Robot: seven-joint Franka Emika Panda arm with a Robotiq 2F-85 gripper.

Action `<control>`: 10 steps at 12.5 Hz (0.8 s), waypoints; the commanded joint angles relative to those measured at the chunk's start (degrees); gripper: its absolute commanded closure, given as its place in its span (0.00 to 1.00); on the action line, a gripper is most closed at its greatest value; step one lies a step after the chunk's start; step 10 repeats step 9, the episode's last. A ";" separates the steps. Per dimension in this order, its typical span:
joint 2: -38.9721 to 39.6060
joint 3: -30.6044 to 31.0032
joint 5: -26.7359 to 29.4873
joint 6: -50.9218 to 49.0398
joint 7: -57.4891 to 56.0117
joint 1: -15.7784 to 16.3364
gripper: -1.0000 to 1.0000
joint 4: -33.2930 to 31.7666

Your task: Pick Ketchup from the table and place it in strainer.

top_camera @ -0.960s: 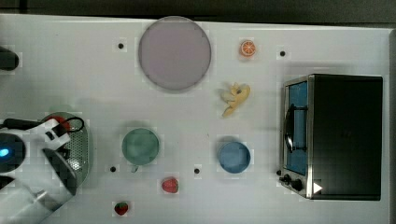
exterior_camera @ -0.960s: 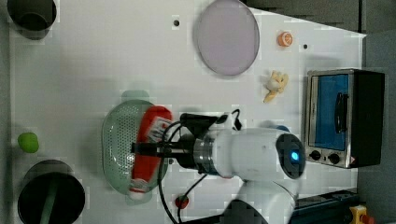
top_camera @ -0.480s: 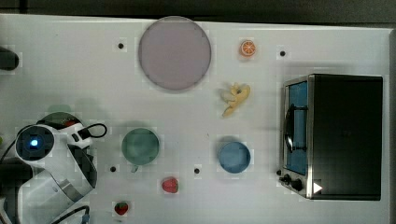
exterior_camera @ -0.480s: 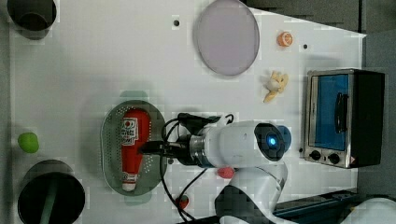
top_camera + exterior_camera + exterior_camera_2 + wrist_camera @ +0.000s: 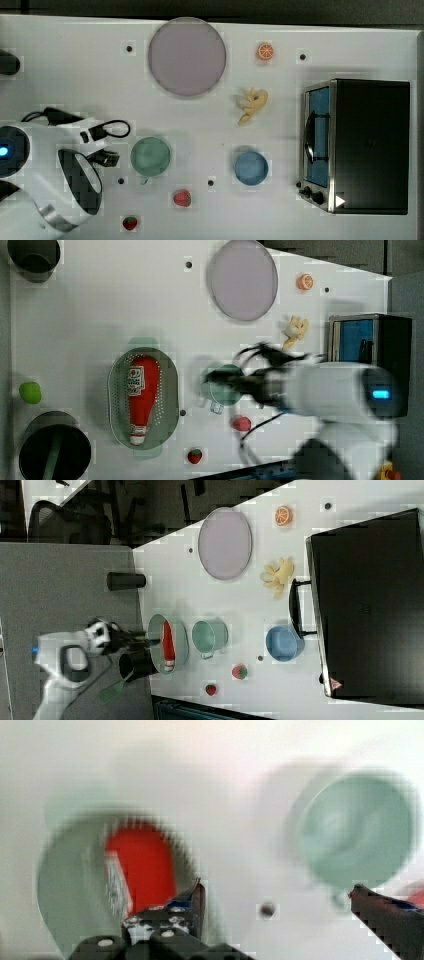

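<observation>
**Ketchup lies in the strainer, gripper spread and empty**

Top view: the white arm fills the lower left of the frame. A green cup (image 5: 150, 156) sits just right of it, a blue bowl (image 5: 251, 168) farther right, and two strawberries (image 5: 182, 198) low in the frame. A grey plate (image 5: 186, 56) lies at top centre and the toaster oven (image 5: 357, 145) at the right.

Left view: the Ketchup (image 5: 142, 395) lies lengthwise inside the strainer (image 5: 169, 400), left of centre, cap toward the bottom of the frame. The gripper (image 5: 207, 379) is blurred, apart from the strainer, over the green cup. A lime-green ball (image 5: 30, 392) rests at the far left edge.

Right view: the strainer (image 5: 180, 636) holds the red bottle left of centre, with the arm at the lower left of the frame.

Wrist view: the two fingers (image 5: 197, 901) stand wide apart with nothing between them. The Ketchup (image 5: 142, 865) rests in the strainer (image 5: 65, 880) at the frame's left, the cup at upper right.
</observation>
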 commanded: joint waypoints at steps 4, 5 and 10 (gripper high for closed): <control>-14.12 -13.44 2.15 -13.08 4.08 -8.73 0.00 5.16; -15.02 -16.59 3.22 -15.11 4.08 -8.76 0.00 6.24; -15.46 -25.48 4.45 -23.18 3.19 -8.76 0.00 12.63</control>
